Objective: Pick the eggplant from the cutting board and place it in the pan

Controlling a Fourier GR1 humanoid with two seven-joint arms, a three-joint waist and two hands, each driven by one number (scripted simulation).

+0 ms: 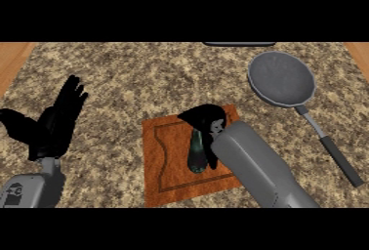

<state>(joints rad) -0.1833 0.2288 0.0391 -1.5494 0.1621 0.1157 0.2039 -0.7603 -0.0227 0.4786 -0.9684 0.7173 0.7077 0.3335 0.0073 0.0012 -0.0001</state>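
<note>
The eggplant [195,155], dark and glossy, lies lengthwise on the orange-brown cutting board [162,168] in the middle of the counter. My right hand [205,118] covers its far end, and its fingers [211,155] curl back along the eggplant's right side, with the thumb on the left. The eggplant's upper part is hidden under the hand. To the far right lies the grey pan [281,77], round and with nothing in it, its dark handle [338,163] pointing toward the lower right. My left hand [56,124] rests open at the left, fingers up.
The speckled stone counter [130,78] spreads around the board. A dark flat object [239,44] shows at the far edge. Wooden strips border the counter at the upper left and upper right corners.
</note>
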